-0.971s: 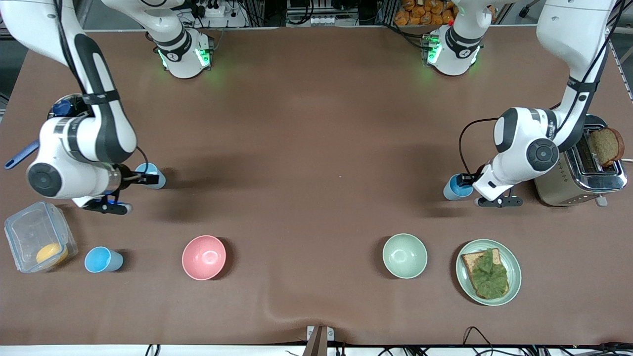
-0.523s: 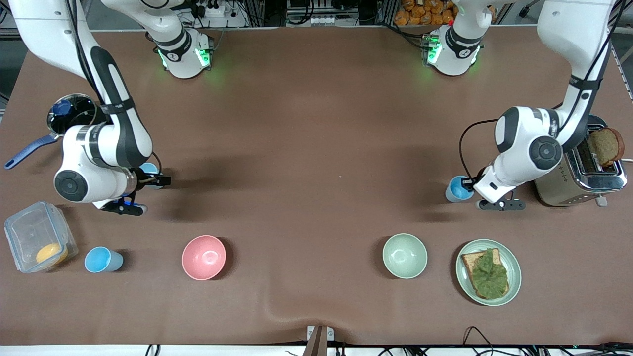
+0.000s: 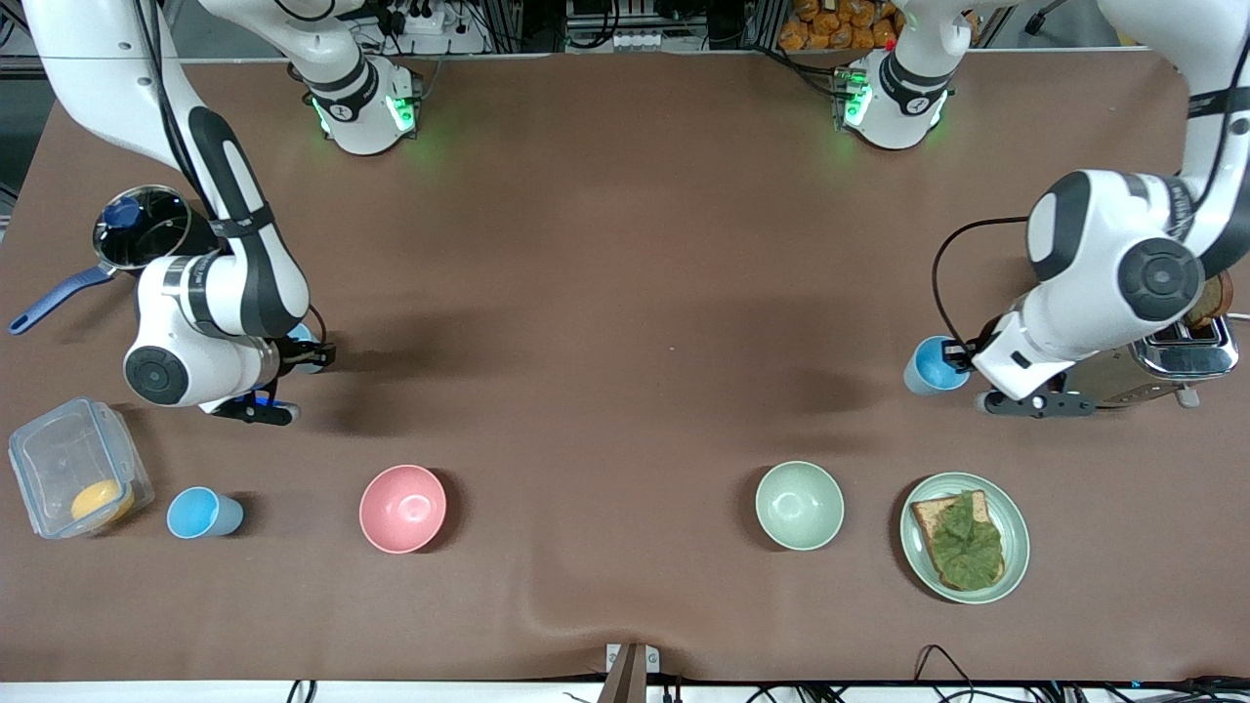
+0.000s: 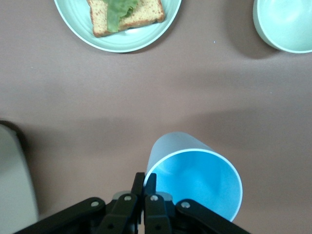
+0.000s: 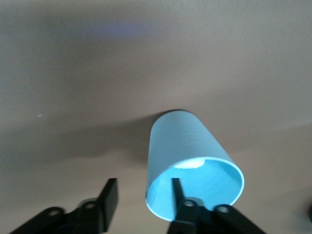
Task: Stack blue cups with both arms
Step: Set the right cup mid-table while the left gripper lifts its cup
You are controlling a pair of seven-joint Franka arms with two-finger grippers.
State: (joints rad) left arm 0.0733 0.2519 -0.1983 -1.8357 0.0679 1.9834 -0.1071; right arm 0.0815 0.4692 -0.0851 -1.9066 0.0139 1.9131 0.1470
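Note:
A sky blue cup [image 3: 935, 364] is near the toaster; my left gripper [image 3: 964, 360] is shut on its rim. In the left wrist view the fingers [image 4: 145, 178] pinch the wall of this cup [image 4: 195, 178], which tilts with its mouth toward the camera. A paler blue cup [image 3: 305, 337] stands toward the right arm's end, mostly hidden by the wrist. My right gripper [image 3: 314, 353] is open at it. In the right wrist view the gripper [image 5: 144, 189] straddles the wall of this cup [image 5: 187, 144], one finger inside, one outside. A third blue cup [image 3: 200, 513] stands nearer the front camera.
A pink bowl [image 3: 402, 508], a green bowl [image 3: 799, 505] and a plate [image 3: 1019, 547] with lettuce on toast lie along the front. A toaster [image 3: 1187, 356] stands by the left arm. A clear container [image 3: 39, 459] and a pot [image 3: 142, 229] stand at the right arm's end.
My left arm has risen and carried its cup toward the toaster. My right arm has moved in on the paler cup, so the wrist now hides most of it.

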